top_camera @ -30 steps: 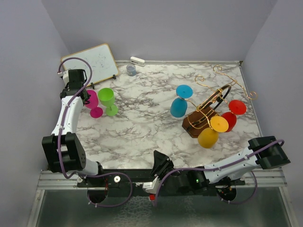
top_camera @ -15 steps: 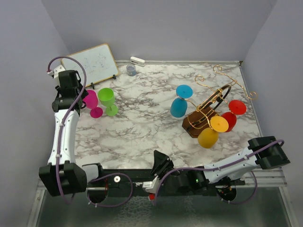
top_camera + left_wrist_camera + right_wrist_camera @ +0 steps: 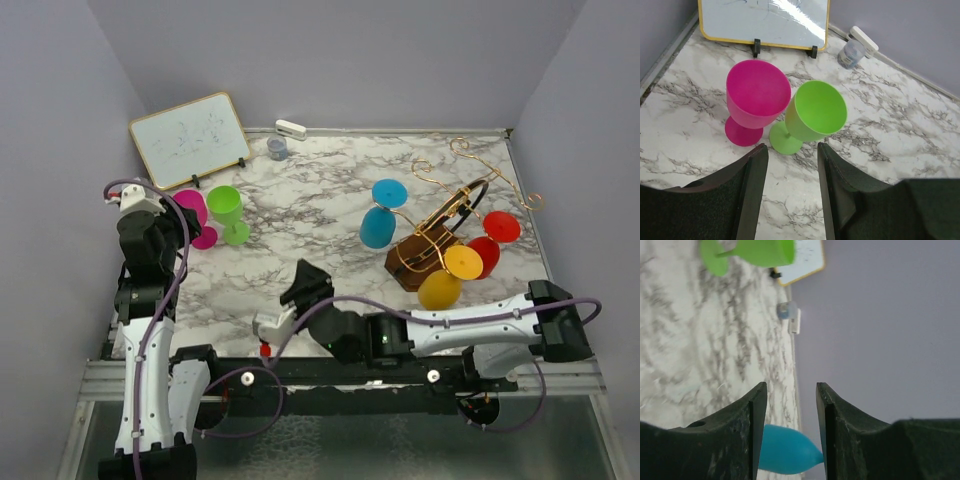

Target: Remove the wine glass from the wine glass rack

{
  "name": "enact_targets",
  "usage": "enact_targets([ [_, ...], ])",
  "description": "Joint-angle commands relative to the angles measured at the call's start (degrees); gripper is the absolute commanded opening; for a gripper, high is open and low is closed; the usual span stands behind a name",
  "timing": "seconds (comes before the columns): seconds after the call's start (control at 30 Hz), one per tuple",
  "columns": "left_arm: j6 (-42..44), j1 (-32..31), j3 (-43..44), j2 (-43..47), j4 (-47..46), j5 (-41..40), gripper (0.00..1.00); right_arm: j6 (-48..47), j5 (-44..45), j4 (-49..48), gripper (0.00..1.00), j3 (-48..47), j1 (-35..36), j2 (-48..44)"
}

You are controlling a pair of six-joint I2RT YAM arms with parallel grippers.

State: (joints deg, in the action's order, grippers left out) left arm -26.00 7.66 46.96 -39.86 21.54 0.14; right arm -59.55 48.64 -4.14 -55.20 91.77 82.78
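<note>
Top external: rack (image 3: 413, 264) well right of right tool (image 3: 303, 279)

I note left arm (image 3: 141, 300) upright at left edge; left gripper (image 3: 791, 152) angled down, jaws apart, empty. Right arm (image 3: 455, 325) reaches leftward, low; right gripper (image 3: 791, 390) jaws apart, empty.

Wine glass rack (image 3: 412, 262) (gold wire) with blue glass (image 3: 378, 228), yellow glass (image 3: 440, 290), red glass (image 3: 487, 256)

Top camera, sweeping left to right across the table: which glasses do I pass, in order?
pink glass → green glass → blue glass → yellow glass → red glass
</note>
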Motion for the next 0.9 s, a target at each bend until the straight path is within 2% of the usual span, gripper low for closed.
enact_targets([
  [0.0, 1.12, -0.23, -0.92, -0.07, -2.61, 3.55, 0.47, 2.67, -1.70, 0.17, 0.44, -14.44, -6.76, 0.89],
  [0.13, 0.69, -0.29, -0.94, 0.02, -2.29, 3.91, 0.47, 6.53, -4.04, 4.00, 0.47, -26.04, -12.83, 0.53],
  [0.23, 0.42, -0.28, -1.31, -0.05, -2.71, 5.20, 0.47, 13.17, -6.95, 8.49, 0.51, -34.97, -19.19, -0.09],
  [0.3, 0.27, -0.28, -1.38, -0.28, -2.82, 5.91, 0.47, 23.69, -10.97, 15.28, 0.51, -43.30, -25.02, 0.59],
  [0.43, 0.20, -0.33, -1.59, -0.59, -2.96, 6.63, 0.47, 45.71, -19.74, 36.03, 0.49, -61.77, -37.82, 4.26],
  [0.57, 0.05, -0.28, -1.84, -0.57, -3.01, 7.47, 0.47, 57.69, -30.42, 47.65, 0.49, -65.71, -46.42, 3.95],
  [0.7, -0.20, -0.28, -2.05, -0.51, -3.24, 8.60, 0.47, 64.60, -45.35, 55.26, 0.48, -65.38, -54.71, 3.89],
  [0.8, -0.26, -0.30, -2.14, -0.51, -3.23, 9.07, 0.47, 69.67, -59.07, 58.11, 0.44, -64.01, -62.41, 3.43],
  [0.87, -0.29, -0.28, -2.22, -0.26, -3.09, 9.24, 0.47, 73.85, -71.16, 55.54, 0.43, -59.21, -69.57, 0.99],
])
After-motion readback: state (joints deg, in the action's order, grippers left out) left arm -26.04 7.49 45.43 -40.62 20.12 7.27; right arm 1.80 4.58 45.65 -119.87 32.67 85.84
